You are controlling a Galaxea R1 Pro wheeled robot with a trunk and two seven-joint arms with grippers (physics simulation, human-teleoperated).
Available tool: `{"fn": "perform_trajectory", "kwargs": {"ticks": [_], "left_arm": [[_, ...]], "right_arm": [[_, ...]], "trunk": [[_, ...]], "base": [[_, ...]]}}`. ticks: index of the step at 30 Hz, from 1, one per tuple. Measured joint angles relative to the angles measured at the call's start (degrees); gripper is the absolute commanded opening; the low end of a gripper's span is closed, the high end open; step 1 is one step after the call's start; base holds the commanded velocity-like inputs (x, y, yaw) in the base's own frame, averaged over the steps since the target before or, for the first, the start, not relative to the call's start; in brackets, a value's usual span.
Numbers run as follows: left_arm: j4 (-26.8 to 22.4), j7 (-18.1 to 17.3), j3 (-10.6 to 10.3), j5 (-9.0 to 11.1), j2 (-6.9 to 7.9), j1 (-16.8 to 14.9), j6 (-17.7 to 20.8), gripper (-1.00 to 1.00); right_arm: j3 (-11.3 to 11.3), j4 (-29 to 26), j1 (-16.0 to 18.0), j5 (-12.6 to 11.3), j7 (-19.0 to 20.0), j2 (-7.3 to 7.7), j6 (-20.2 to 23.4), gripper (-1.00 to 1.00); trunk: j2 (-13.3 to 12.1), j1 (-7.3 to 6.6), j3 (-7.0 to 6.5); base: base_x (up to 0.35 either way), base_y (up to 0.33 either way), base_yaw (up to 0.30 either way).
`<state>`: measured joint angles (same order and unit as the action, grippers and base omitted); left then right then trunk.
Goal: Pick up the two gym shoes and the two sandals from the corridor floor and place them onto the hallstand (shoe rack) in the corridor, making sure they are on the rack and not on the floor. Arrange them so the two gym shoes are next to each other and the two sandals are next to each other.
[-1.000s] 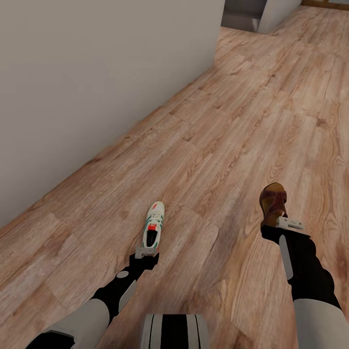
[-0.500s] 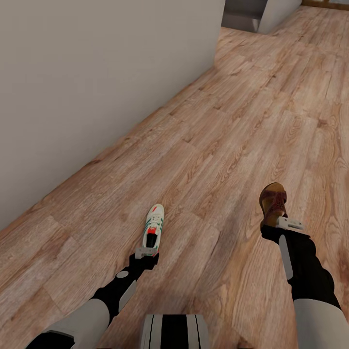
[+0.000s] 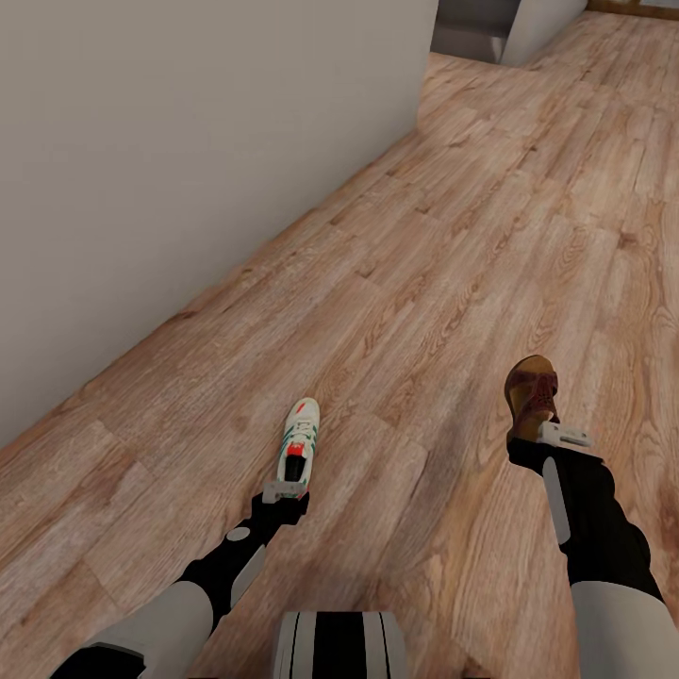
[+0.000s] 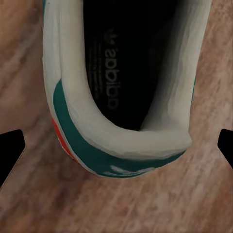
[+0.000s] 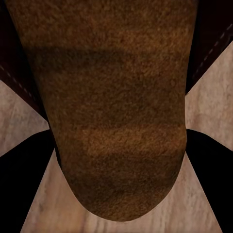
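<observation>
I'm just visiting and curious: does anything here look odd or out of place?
Slightly: the robot has reached a mismatched pair, one gym shoe at its left gripper and one brown sandal at its right gripper. Nothing looks spilled or damaged.

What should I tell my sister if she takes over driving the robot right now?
Left gripper: jaws open, one on each side of the heel of the cream-white sneaker with green stripes, not touching it. The sneaker seems to lie on the wood-plank floor.
Right gripper: jaws closed against the heel of the flat dark brown sandal; I cannot tell if it is lifted.
Done: each arm has reached one shoe.
Left: close on the sneaker, carry both to the hallstand, then bring the other sneaker and sandal and set the pairs side by side.
</observation>
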<state>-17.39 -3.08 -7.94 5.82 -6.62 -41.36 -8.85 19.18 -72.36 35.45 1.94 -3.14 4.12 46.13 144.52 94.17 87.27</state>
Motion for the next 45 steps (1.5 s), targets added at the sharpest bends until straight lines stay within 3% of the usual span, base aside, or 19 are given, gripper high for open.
{"fn": "perform_trajectory", "kwargs": {"ticks": [34,35,45], "left_arm": [[0.01,0.0,0.09,0.0,0.07,0.0,-0.01,1.0],[0.01,0.0,0.09,0.0,0.04,0.0,-0.01,-1.0],[0.08,-0.05,0.05,0.07,0.16,0.0,0.0,-1.0]], "right_arm": [[0.0,0.0,0.0,0.06,-0.01,0.0,0.0,-1.0],[0.0,0.0,0.0,0.06,0.0,0.0,-0.01,-1.0],[0.0,0.0,0.0,0.06,-0.01,0.0,0.0,-1.0]], "trunk": [[0.0,0.01,0.0],[0.0,0.01,0.0],[0.0,0.01,0.0]], "base": [[0.016,0.0,0.0],[0.002,0.0,0.0],[0.0,0.0,0.0]]}}
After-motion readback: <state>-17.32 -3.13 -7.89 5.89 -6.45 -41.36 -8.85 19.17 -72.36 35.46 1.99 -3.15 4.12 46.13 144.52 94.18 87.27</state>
